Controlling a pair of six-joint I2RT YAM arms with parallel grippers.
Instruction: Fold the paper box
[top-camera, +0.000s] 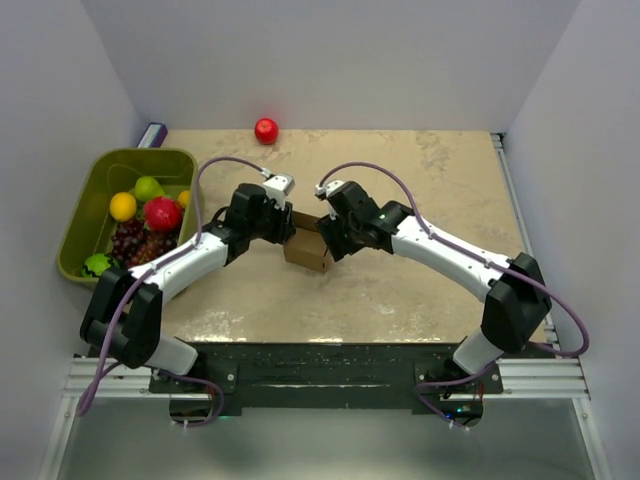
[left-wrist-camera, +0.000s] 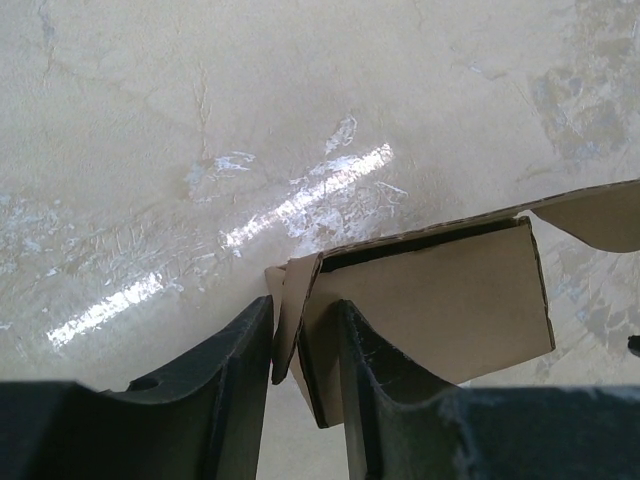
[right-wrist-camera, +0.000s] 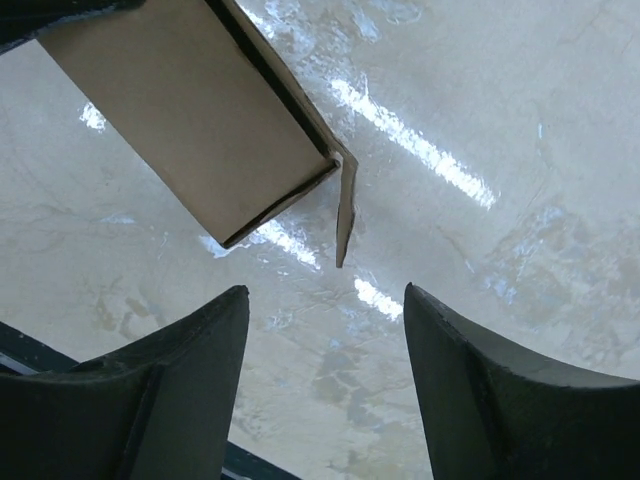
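Observation:
The paper box (top-camera: 306, 249) is a small brown cardboard box, partly folded, on the table between both arms. My left gripper (left-wrist-camera: 303, 335) is closing on the box's side wall (left-wrist-camera: 440, 290), with a loose flap (left-wrist-camera: 290, 310) between its fingers. A further flap (left-wrist-camera: 600, 215) sticks out at the right. My right gripper (right-wrist-camera: 325, 300) is open and empty, just beside the box (right-wrist-camera: 190, 120); a small flap (right-wrist-camera: 345, 215) hangs from the box corner above its jaws. In the top view the right gripper (top-camera: 328, 240) sits at the box's right side, the left gripper (top-camera: 285, 228) at its left.
A green bin (top-camera: 85, 215) with fruit stands at the left edge. A red ball (top-camera: 266, 130) lies at the far middle. A purple-and-white object (top-camera: 151, 135) lies behind the bin. White walls close in three sides.

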